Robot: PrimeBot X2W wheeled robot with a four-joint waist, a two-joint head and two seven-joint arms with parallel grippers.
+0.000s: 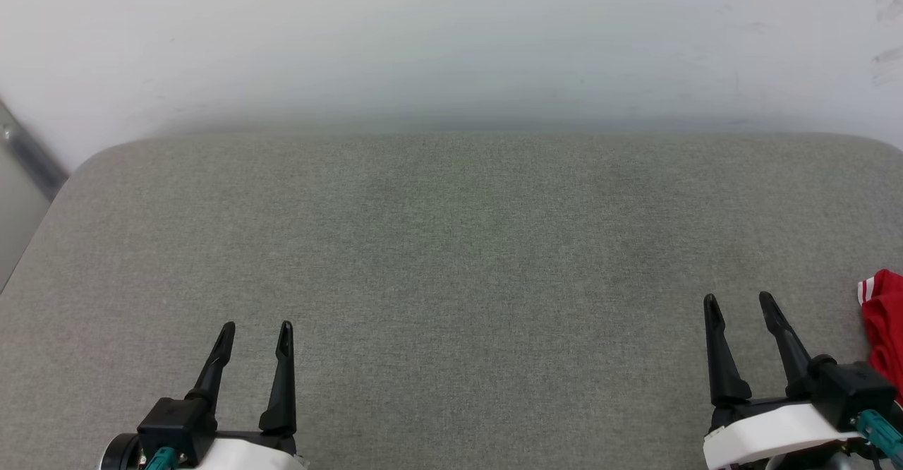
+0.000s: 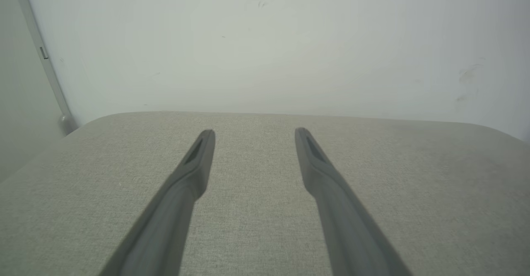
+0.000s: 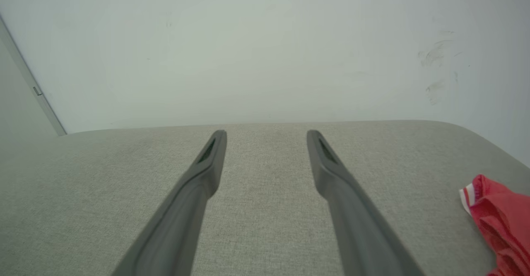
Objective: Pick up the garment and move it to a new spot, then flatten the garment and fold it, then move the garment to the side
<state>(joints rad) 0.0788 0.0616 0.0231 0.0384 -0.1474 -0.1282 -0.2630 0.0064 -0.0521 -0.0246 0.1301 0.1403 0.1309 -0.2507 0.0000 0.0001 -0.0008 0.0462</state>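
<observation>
The garment (image 1: 885,329) is a red crumpled cloth with a red-and-white striped edge, lying at the far right edge of the grey fabric surface (image 1: 451,258); most of it is cut off by the head view's edge. In the right wrist view the garment (image 3: 499,222) sits at the lower right. My right gripper (image 1: 741,306) stands open just left of it, apart from it, nothing between its fingers (image 3: 331,168). At the lower left, my left gripper (image 1: 256,330) is open and empty too, its fingers (image 2: 198,160) over bare fabric.
A pale wall (image 1: 451,39) rises directly behind the surface's rounded far edge. A grey metal strip (image 1: 25,149) runs down the wall at the far left, beside the surface's rounded left corner.
</observation>
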